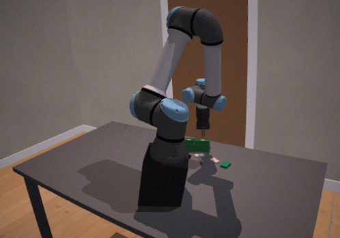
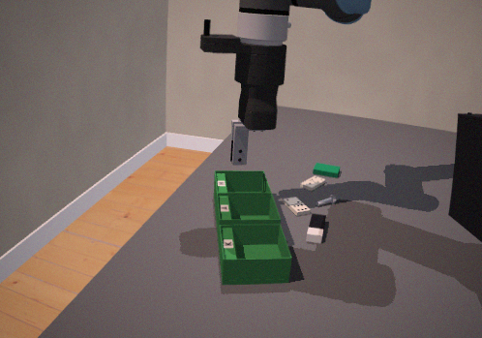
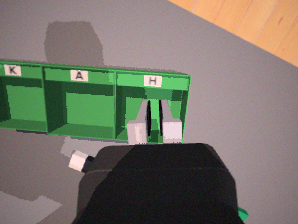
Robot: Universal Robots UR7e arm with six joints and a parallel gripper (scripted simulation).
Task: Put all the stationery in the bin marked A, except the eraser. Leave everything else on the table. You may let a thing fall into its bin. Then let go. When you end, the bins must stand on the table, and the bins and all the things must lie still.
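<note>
The bin marked A [image 2: 225, 216] [image 3: 100, 77] is the middle one of three green bins in a row; no thing shows inside it. The eraser [image 2: 316, 228] [image 3: 79, 161], black and white, lies on the table beside the bins. My gripper [image 1: 203, 136] [image 2: 238, 163] [image 3: 154, 111] points down above the bin marked H [image 2: 222, 190] [image 3: 175, 82]. Its fingers are a little apart, and only green bin shows between them, so it is open and empty. I make out no pen or other such stationery besides the eraser.
The bin marked K [image 2: 256, 270] [image 3: 30, 74] is on the other side of A. Two white dominoes [image 2: 296, 206] [image 2: 314, 183], a grey bolt-like thing [image 2: 325, 200] and a green block [image 1: 225, 164] [image 2: 326, 170] lie beside the bins, towards the arm's base.
</note>
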